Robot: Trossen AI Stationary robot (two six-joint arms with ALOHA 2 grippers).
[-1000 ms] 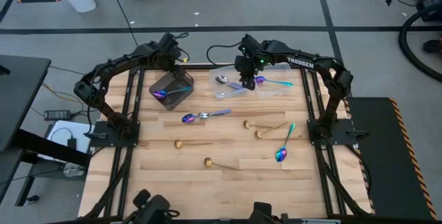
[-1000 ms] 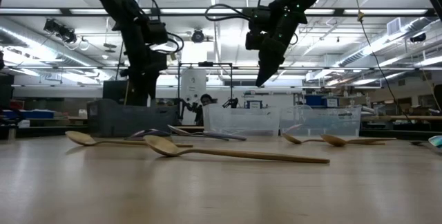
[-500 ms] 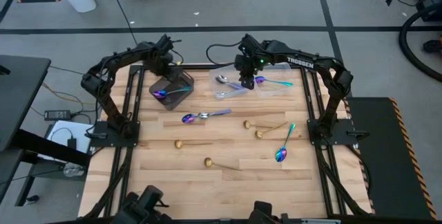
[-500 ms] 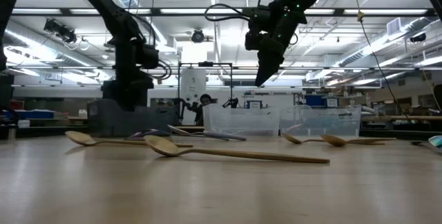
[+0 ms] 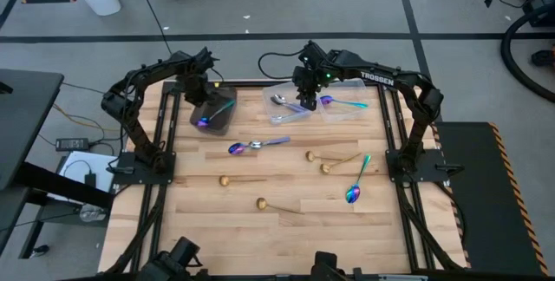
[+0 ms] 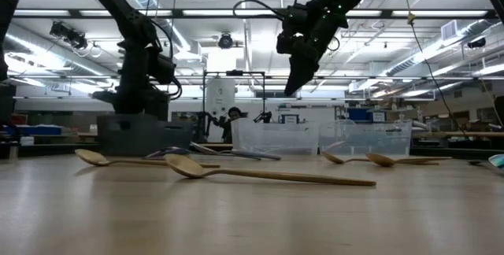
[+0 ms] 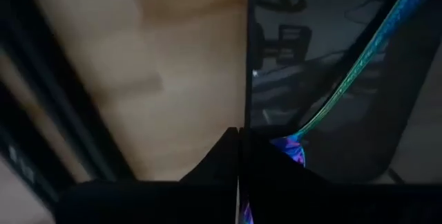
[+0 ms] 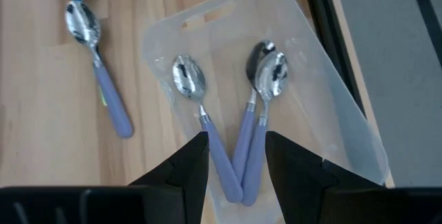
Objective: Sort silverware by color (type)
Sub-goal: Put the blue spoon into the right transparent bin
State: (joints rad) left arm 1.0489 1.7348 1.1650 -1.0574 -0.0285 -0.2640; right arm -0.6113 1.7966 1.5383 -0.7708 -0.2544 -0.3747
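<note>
The dark tray [image 5: 218, 121] stands at the far left with one rainbow spoon [image 5: 214, 114] in it; the spoon also shows in the left wrist view [image 7: 359, 58]. My left gripper [image 5: 201, 93] is shut at the tray's far-left rim. My right gripper [image 5: 303, 97] hangs open and empty, high above a clear container [image 8: 331, 106] that holds three silver spoons with lavender handles [image 8: 238, 148]. A rainbow spoon [image 5: 340, 102] lies in a second clear container. Several gold spoons [image 5: 260, 203], a silver spoon [image 5: 260, 144] and two rainbow spoons [image 5: 355, 186] lie on the table. My left gripper pinches the dark tray's wall at its rim [image 7: 247, 113] between its two fingers, on the tray's far-left side. The fingers come from above, pointing down. The tray rests flat on the table.
The two clear containers [image 5: 347, 112] stand side by side at the far middle. The loose spoons lie across the table's middle [image 5: 326, 167]. In the low view a gold spoon [image 6: 260, 175] lies nearest. Bare wood shows at the near edge [image 5: 277, 238].
My left gripper has gone toward the table's left edge and down onto the tray's rim. The dark tray has turned about on the table, and its sides now stand nearer square to the table's edges. The rainbow spoon has turned with it.
</note>
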